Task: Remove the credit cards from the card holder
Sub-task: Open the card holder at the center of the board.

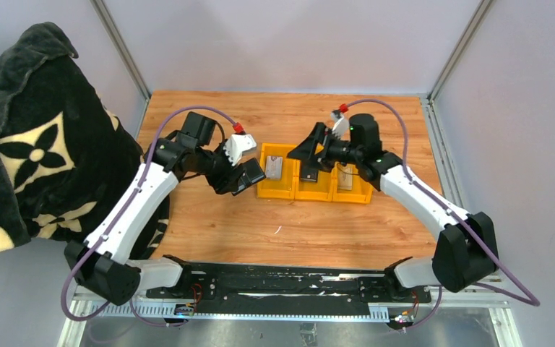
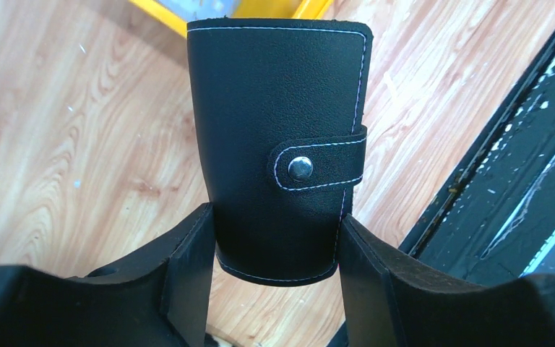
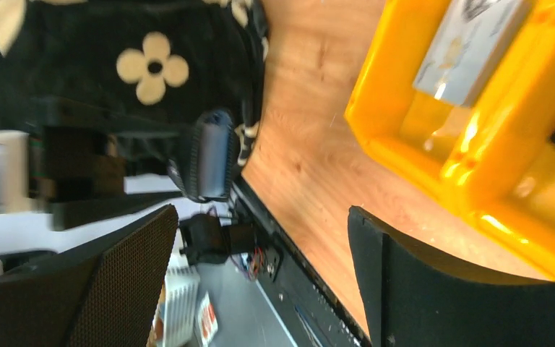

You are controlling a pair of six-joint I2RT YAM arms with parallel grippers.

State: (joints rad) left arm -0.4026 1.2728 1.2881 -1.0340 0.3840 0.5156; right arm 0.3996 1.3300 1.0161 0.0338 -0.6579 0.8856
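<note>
At your far left a black blanket (image 1: 29, 137) with cream flowers is heaped off the edge of the wooden worktop (image 1: 209, 224). Your left arm (image 1: 144, 191) reaches in over the wood. The left jaws are clamped on the holder (image 2: 274, 130), with one finger (image 2: 191, 267) pressed to each side of its lower end. The holder is just beside the left end of the tray (image 1: 314, 194). In the left wrist view its strap (image 2: 321, 165) wraps across the front and the snap (image 2: 300, 168) is fastened, so it is shut. It is held up clear of the wood. The yellow tray has three compartments in a row. Cards (image 1: 273, 168) show in it: a grey one lies in the left compartment, and a pale one, partly hidden by the arm, lies in the right compartment. Your right arm (image 1: 419, 195) comes in from the right. The right jaws hang over the middle compartment, spread wide with nothing between them. The right wrist view shows a grey card in the tray beyond them.
</note>
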